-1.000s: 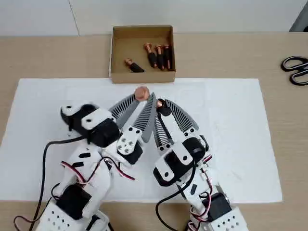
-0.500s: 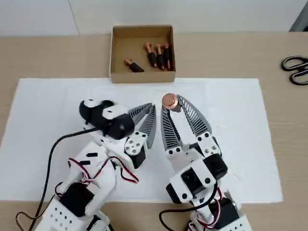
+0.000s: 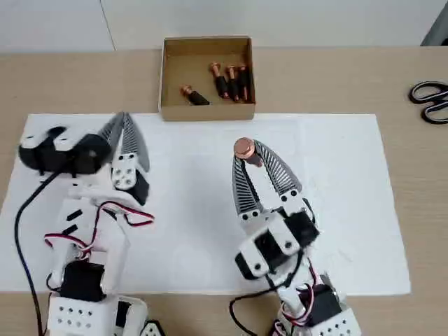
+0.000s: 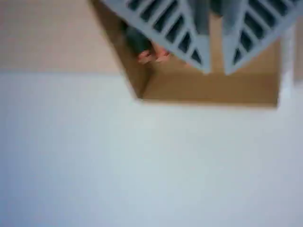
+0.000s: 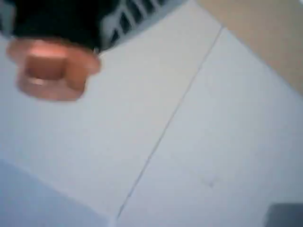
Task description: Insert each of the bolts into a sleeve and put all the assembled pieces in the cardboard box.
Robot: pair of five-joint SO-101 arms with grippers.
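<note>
R tool (image 3: 249,152) clamped on bolt-in-sleeve piece (image 3: 243,148), copper head up, over white sheet (image 3: 336,210); cardboard box (image 3: 175,70) at its 12 o'clock, so prob. poised for drop-off. L tool (image 3: 124,117), 9 o'clock, near-closed, empty, parked clear.

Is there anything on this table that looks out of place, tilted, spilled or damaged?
Nothing is spilled or damaged. Only the black-handled scissors at the right edge of the wooden table do not belong to the task. The assembled copper-headed bolts in black sleeves lie inside the brown cardboard box.
</note>
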